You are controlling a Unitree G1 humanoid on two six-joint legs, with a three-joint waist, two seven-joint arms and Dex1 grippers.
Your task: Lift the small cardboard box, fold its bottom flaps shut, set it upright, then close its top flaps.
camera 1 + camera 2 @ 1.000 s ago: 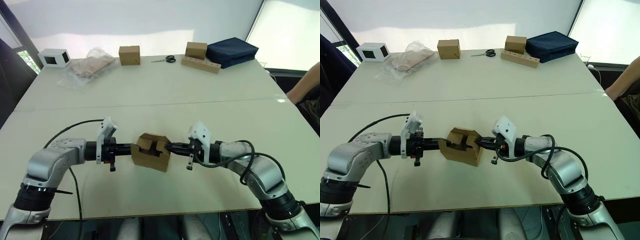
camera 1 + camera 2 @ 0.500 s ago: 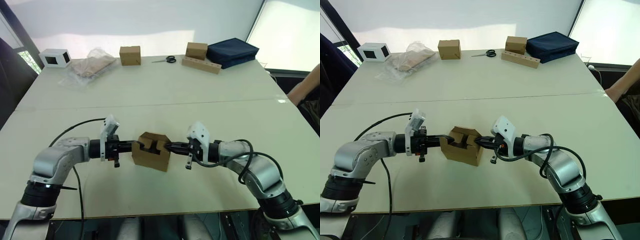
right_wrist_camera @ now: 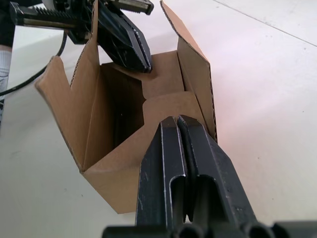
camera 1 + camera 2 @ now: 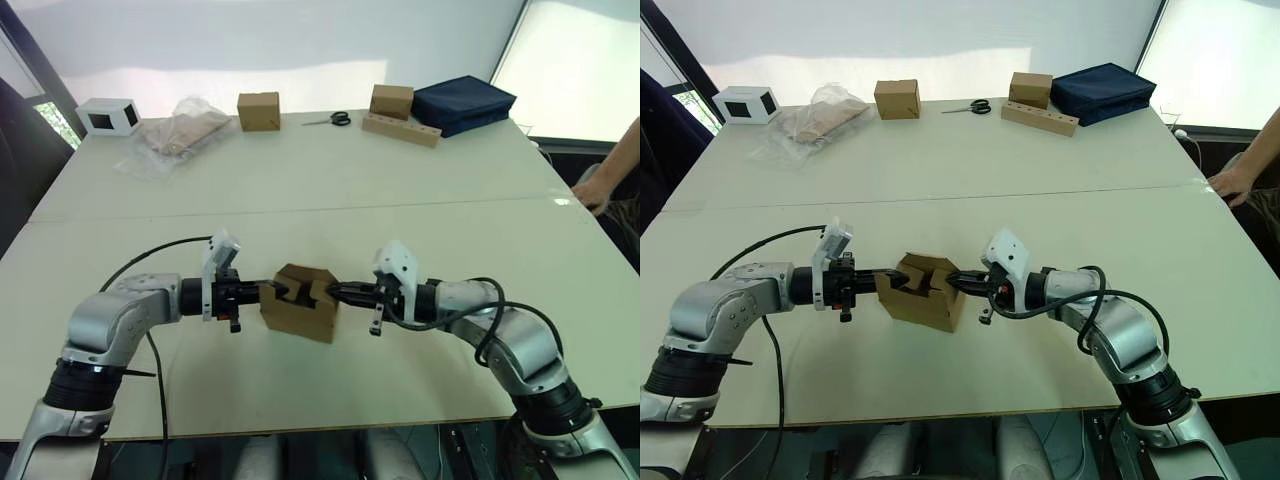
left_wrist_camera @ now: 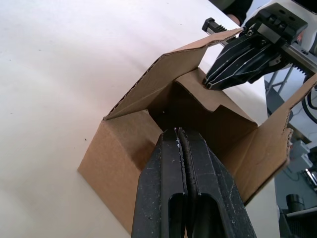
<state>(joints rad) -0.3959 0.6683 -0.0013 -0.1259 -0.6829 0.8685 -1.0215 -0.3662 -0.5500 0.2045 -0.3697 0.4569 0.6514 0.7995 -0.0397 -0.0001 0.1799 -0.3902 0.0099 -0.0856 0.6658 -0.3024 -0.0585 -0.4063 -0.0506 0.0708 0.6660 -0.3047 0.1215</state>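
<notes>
Close to the near edge of a pale table [image 4: 420,180], the small cardboard box [image 4: 298,315] sits between the robot's two arms, well forward of everything else. The left gripper [image 4: 268,291] and the right gripper [image 4: 333,292] come at it from opposite sides, each with its two black fingers pressed together into a blunt point and holding nothing. Compared with a second ago, both points have moved only slightly, and the box and its flaps look much the same. In the wrist views each tip rests on a folded-in flap [image 3: 163,111] inside the box, while the two remaining flaps [image 5: 171,67] still stand up on either side. Judging from this, the flaps facing up are partly tucked, and the outer pair still has to be folded over them. Whether these are the bottom or the top flaps cannot be told. Further back along the far edge lie a white box [image 4: 108,115], a crumpled plastic bag [image 4: 175,132], two neat brown cubes [image 4: 259,110], scissors [image 4: 331,119], a wooden block with holes [image 4: 402,129] and a dark blue bag [image 4: 463,102]. A person's hand [image 4: 1232,183] rests at the table's right edge.
</notes>
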